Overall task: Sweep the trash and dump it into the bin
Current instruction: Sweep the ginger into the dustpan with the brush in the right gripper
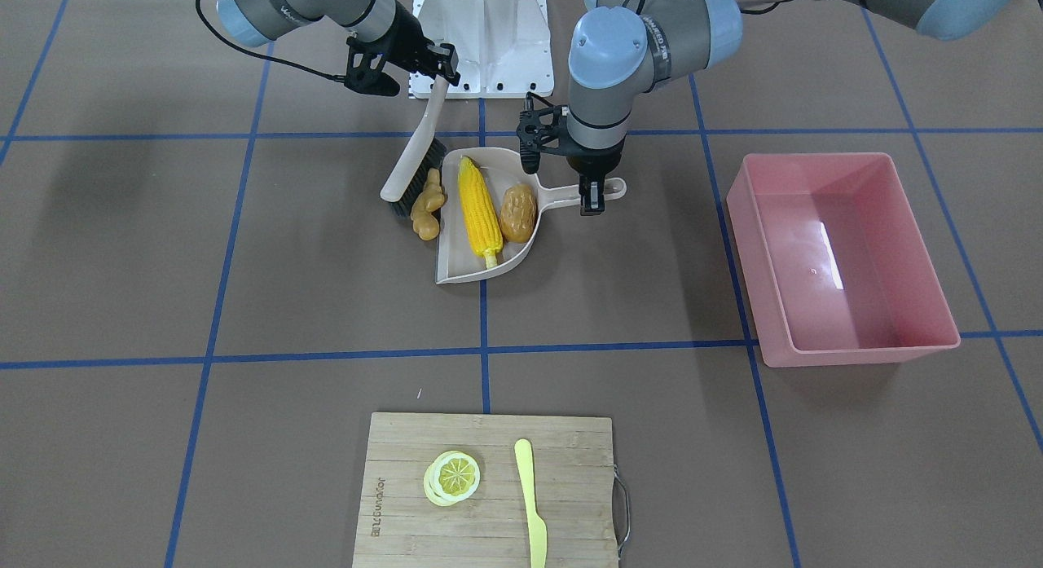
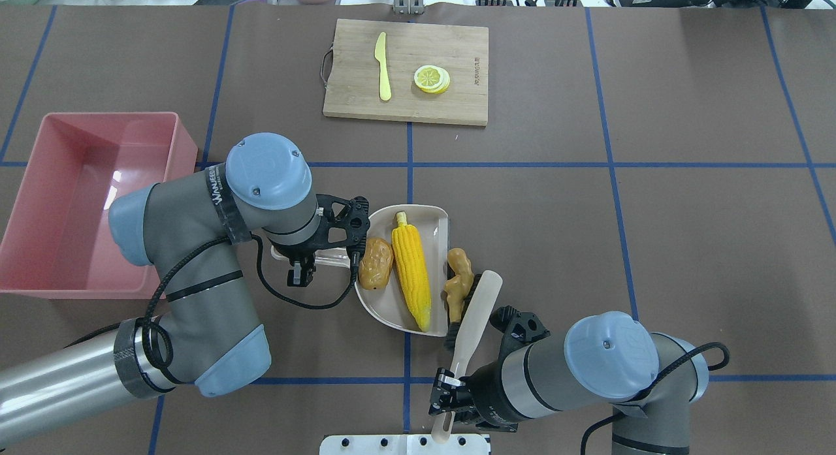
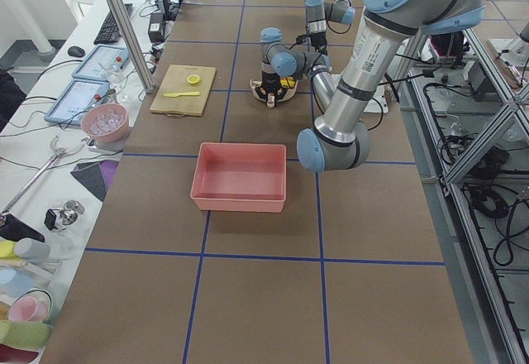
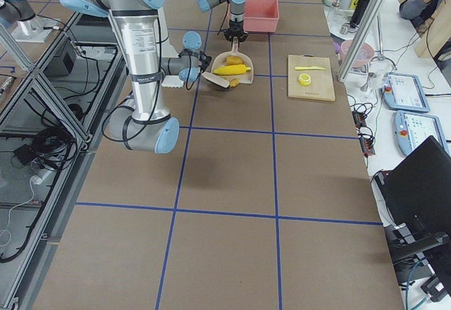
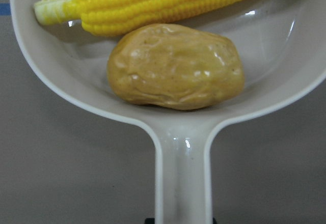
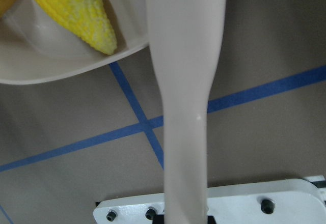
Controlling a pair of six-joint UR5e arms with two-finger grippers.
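A beige dustpan (image 1: pixel 456 268) lies mid-table with the yellow corn cob (image 1: pixel 479 209) and the brown potato (image 1: pixel 518 212) inside it. The tan ginger root (image 1: pixel 427 205) lies at the pan's open lip, between the pan and the dark bristles of a beige brush (image 1: pixel 414 167). My left gripper (image 1: pixel 592 195) is shut on the dustpan handle (image 5: pixel 183 183). My right gripper (image 2: pixel 449 386) is shut on the brush handle (image 6: pixel 186 81). The pink bin (image 2: pixel 85 200) stands empty on my left, apart from the pan. The left wrist view shows the potato (image 5: pixel 175 66) and corn (image 5: pixel 163 2) close up.
A wooden cutting board (image 2: pixel 457 57) at the table's far side carries a lemon slice (image 2: pixel 431 78) and a yellow plastic knife (image 2: pixel 383 66). The white robot base plate (image 2: pixel 405 444) sits at the near edge behind the brush. Blue tape lines cross the brown table.
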